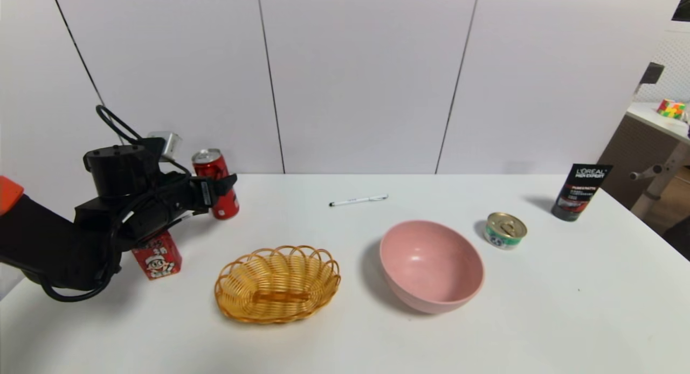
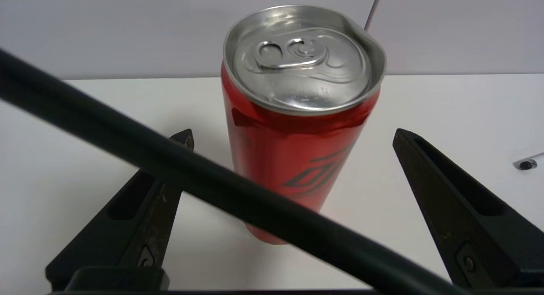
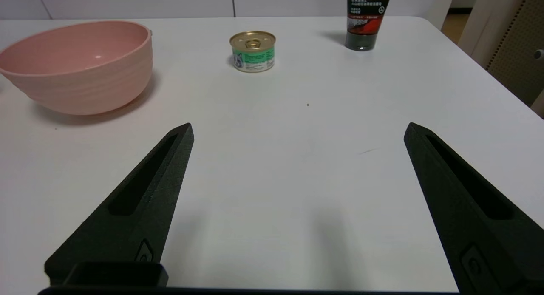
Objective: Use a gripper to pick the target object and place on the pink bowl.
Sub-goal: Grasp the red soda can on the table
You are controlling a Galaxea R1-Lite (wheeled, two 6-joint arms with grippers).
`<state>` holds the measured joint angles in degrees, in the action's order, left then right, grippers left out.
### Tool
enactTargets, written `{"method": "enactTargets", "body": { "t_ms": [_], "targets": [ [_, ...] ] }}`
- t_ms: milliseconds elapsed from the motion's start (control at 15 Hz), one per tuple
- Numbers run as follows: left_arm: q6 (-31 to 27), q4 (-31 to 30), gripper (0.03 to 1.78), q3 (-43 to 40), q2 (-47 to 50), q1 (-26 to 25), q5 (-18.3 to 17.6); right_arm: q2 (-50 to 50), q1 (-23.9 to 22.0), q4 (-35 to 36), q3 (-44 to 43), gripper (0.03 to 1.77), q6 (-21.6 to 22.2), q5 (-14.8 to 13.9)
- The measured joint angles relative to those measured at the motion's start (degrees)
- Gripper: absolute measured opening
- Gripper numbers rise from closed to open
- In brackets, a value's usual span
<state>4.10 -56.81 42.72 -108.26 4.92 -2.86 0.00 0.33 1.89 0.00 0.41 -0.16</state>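
We had the black two-fingered left gripper point(image 2: 293, 135) level, jaws wide apart and lined up on the tall slim red drink can point(image 2: 297, 129) standing at the table's far left, ready to straddle it, well apart from the wide pink bowl point(image 1: 431, 266).

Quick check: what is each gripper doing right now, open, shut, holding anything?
Left gripper: open, jaws either side of the red can, not yet gripping it.
Right gripper: open, empty, over bare table.

Lab or office test space, plain white table point(image 1: 566, 320), bare white panelled wall point(image 1: 366, 77), pegboard point(image 1: 676, 67) beside another desk point(image 1: 655, 118)
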Motion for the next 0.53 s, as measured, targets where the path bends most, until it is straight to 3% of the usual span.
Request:
{"method": "enactTargets", "body": {
  "t_ms": [533],
  "targets": [
    [0.3, 0.0, 1.69, 4.3, -4.4, 0.0, 0.0, 0.0, 0.0, 0.0, 0.0, 1.71, 0.0, 0.0]
  ]
}}
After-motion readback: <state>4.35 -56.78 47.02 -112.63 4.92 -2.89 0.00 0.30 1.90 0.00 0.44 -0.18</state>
